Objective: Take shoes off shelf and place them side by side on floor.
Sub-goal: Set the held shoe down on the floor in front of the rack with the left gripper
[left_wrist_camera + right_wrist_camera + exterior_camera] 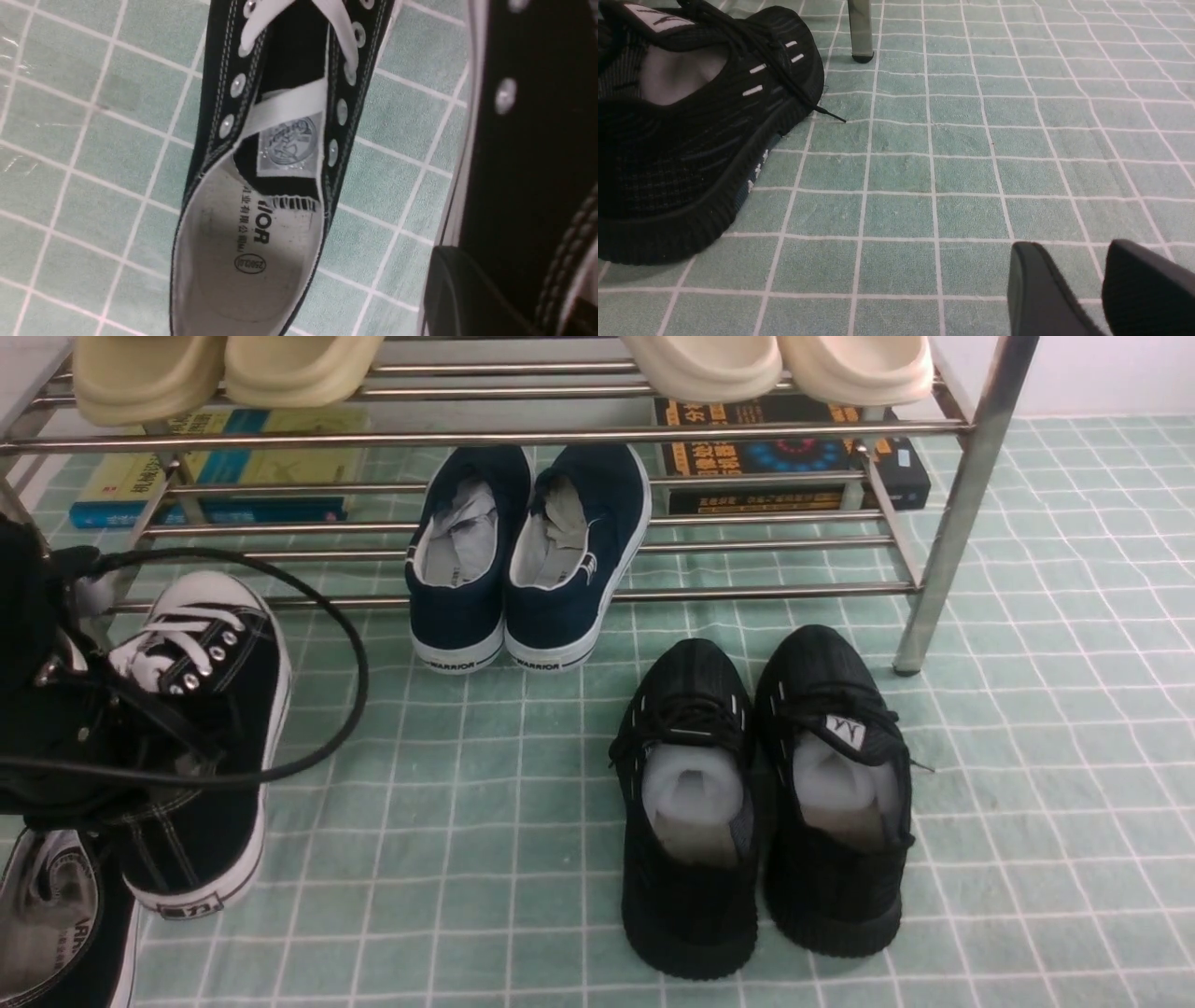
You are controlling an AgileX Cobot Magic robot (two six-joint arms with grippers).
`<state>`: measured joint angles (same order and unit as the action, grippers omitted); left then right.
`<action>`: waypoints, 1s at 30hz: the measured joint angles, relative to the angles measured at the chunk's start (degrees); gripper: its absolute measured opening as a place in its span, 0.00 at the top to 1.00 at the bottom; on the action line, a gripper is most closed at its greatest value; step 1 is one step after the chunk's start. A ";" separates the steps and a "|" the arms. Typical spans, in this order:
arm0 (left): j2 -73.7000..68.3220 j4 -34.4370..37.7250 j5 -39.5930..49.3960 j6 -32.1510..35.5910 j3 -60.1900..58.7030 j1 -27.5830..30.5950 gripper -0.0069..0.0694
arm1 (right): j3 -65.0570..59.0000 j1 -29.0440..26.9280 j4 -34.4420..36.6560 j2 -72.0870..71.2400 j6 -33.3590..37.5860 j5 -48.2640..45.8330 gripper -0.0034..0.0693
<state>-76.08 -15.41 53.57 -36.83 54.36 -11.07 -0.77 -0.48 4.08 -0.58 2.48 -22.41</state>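
We find the right end effector (1066, 261) low over the floor (971, 210), jaws apart and empty. The left arm (37, 709) angles down, with the left end effector (467, 289) closed on one canvas sneaker (210, 728) at its collar. This lies just beside the second sneaker (56, 915) on the floor. The shelf (653, 432) stands beyond.

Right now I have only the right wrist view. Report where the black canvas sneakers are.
Observer: One canvas sneaker is in front of the steel shelf, far left, partly hidden by the left arm, toe toward the shelf.
Operator: Locate its mate.
Observer: The second sneaker lies upright on the floor, left of the first, a gap between them.
Operator: Report the left gripper.
Observer: The left gripper is shut beside the first sneaker; a grip is unclear.
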 joint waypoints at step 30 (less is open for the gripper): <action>0.00 -1.08 -9.44 -7.65 -10.23 -0.74 0.86 | 0.00 0.00 0.00 0.00 0.00 0.00 0.63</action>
<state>-76.08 -16.49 44.12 -44.49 44.13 -11.81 -0.77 -0.48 4.08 -0.58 2.48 -22.41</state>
